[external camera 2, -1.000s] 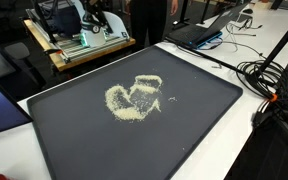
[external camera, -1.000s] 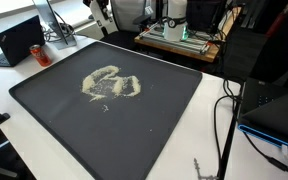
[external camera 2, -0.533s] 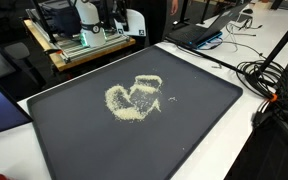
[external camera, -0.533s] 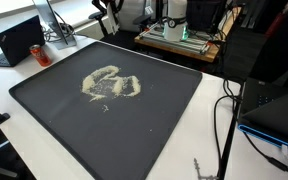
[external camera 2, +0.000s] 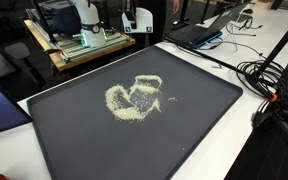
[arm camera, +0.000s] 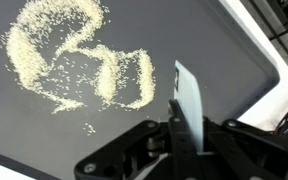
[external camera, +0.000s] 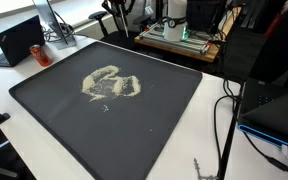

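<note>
A swirl of pale grains [external camera: 110, 85] [external camera 2: 134, 98] [arm camera: 79, 60] lies spread on a large dark mat [external camera: 154, 120] [external camera 2: 194, 120]. In the wrist view my gripper [arm camera: 186, 125] is shut on a thin flat white card [arm camera: 189, 90], which stands on edge between the jaws. The card hangs high above the mat, to the right of the grains and clear of them. In both exterior views only a bit of the arm [external camera: 116, 8] [external camera 2: 136, 17] shows at the top edge, beyond the mat's far side; the gripper and its card are in sight there.
A laptop [external camera: 19, 40] and a red can [external camera: 41, 55] stand beside the mat. A wooden cart with equipment [external camera 2: 79, 45] is behind it. Cables [external camera 2: 269, 85] and a second laptop [external camera 2: 209, 30] lie on the white table by the mat's side.
The arm has shifted sideways along the top edge of both exterior views and shows less than before. Grains and mat are unchanged.
</note>
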Robot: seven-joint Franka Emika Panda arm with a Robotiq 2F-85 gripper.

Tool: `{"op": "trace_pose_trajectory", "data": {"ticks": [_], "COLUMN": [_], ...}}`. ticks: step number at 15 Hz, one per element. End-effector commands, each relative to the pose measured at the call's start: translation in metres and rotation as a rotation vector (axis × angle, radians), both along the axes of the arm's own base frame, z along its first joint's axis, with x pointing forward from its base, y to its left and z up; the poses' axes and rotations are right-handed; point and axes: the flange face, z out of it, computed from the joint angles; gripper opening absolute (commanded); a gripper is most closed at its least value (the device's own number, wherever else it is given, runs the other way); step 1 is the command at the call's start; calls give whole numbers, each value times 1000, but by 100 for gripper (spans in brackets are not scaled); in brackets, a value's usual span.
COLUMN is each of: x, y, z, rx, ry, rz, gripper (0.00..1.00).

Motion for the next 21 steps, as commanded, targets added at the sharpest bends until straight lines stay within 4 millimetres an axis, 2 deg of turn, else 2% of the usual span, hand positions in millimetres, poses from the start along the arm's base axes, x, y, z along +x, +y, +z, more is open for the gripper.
{"op": "trace_pose_trajectory", "data": {"ticks": [1, 3, 8, 13, 15, 16, 18, 19, 21], "x": [4, 4, 1, 3, 7, 16, 29, 14, 22], "y": [27, 38, 53, 55, 53, 46, 42, 48, 44], "z": [-9, -16, -52, -91, -106, -117, -128, -119, -130], "rx": [86, 127, 139, 107, 44, -8, -5, 11, 11], "ry": [10, 8, 79, 137, 151, 164, 119, 137, 127], "rz": [184, 284, 552, 808, 900, 930, 980, 916, 942], "gripper": [1, 1, 1, 1, 1, 1, 1, 4, 4]}}
